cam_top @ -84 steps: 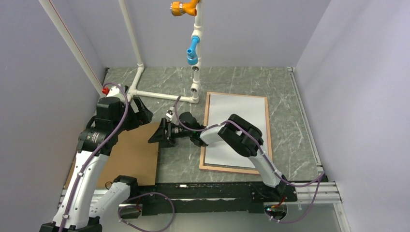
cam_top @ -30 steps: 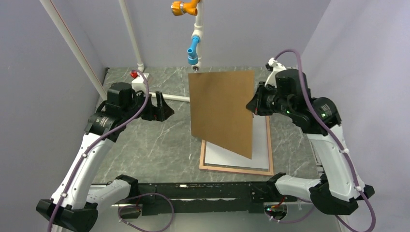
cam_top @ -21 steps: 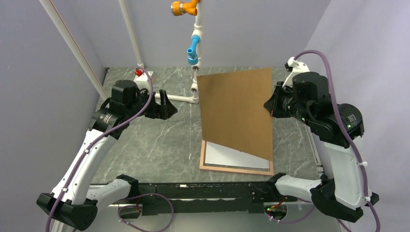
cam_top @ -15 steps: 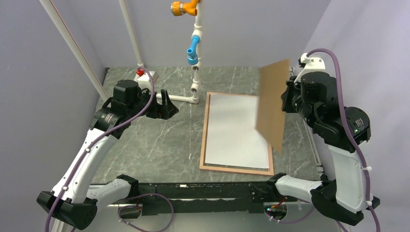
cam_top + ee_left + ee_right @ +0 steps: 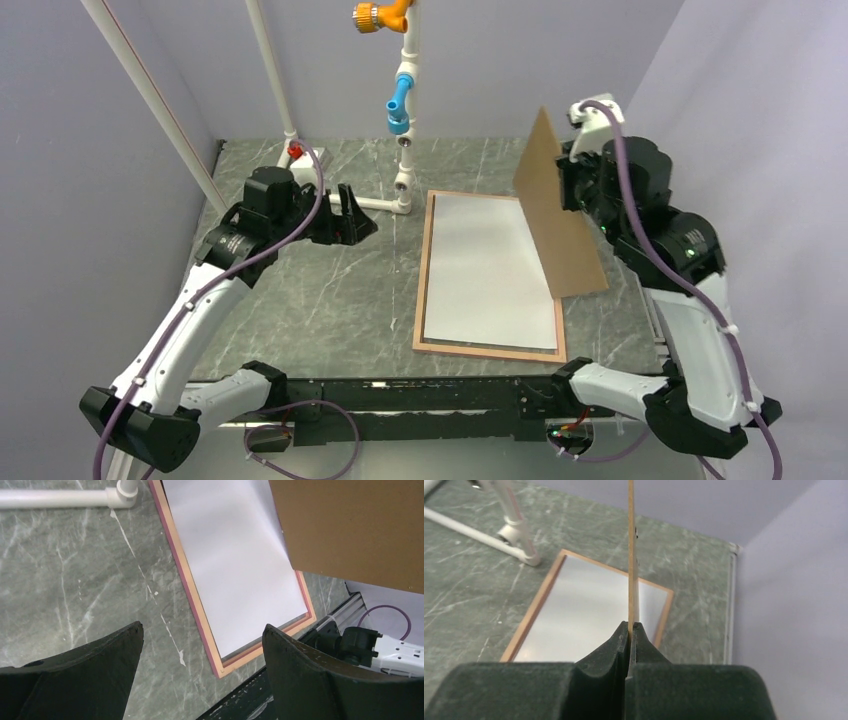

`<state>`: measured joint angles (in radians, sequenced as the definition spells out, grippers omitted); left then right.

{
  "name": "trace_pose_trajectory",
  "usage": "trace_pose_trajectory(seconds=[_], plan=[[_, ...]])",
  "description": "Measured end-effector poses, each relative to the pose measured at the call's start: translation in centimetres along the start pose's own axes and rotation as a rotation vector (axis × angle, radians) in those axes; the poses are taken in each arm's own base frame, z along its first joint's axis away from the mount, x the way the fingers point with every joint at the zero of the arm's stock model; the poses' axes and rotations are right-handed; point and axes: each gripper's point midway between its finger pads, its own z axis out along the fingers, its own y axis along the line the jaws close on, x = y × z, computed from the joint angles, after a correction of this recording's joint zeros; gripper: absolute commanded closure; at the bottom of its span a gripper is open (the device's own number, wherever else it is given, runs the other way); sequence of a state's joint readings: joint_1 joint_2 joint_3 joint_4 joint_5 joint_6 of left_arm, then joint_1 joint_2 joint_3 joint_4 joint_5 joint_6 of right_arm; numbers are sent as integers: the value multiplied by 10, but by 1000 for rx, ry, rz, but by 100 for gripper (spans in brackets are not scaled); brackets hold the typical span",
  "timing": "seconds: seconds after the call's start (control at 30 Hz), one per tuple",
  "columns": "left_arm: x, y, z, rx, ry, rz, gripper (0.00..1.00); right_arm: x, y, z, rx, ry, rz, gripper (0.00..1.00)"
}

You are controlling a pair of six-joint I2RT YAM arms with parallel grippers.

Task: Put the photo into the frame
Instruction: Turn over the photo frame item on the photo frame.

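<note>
Two-fingered right pincer (image 5: pixel 630 628) clamped tight on backing board (image 5: pixel 560 240), left pincer (image 5: pixel 201 628) spread wide, apparently empty.

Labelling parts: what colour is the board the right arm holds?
Plain brown board; best in left wrist view.

Left arm (image 5: pixel 196 312) stretched forward, left gripper (image 5: pixel 352 216) gaping wide; right arm (image 5: pixel 692 300) reared high, right gripper (image 5: pixel 564 186) pinched tight on a board (image 5: pixel 562 238).
</note>
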<state>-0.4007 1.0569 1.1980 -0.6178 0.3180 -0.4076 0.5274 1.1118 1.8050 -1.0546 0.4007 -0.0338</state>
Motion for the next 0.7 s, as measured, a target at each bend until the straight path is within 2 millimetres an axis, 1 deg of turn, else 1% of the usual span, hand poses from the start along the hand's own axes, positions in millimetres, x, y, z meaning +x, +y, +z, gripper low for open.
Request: trace_pose_trajectory(seconds=[0.07,0.1,0.2,0.27,0.37,0.43,0.53,0.6,0.67,0.7], plan=[[5,2,4,-3,8,-29,8,-4,13,12,-51,-26,-20,100],[9,4,6,-7,15,-45,8,-6,25,22,-96,-49,-29,100],[18,7,11,-12,31,-99,7,-7,51,36,-192,-103,-39,100],[23,8,15,-7,39,-134,7,-7,66,38,-260,-142,-40,100],[31,6,20,15,55,-185,5,-2,92,34,-378,-175,-48,100],[33,4,22,26,63,-218,4,5,114,32,-464,-183,-61,100],[35,1,25,40,67,-266,3,18,153,22,-600,-180,-68,89],[39,1,30,59,76,-311,2,29,179,11,-702,-173,-59,79],[52,4,38,83,106,-373,2,42,204,2,-809,-162,-30,69],[60,6,43,93,122,-407,2,53,218,-2,-871,-136,-11,66]])
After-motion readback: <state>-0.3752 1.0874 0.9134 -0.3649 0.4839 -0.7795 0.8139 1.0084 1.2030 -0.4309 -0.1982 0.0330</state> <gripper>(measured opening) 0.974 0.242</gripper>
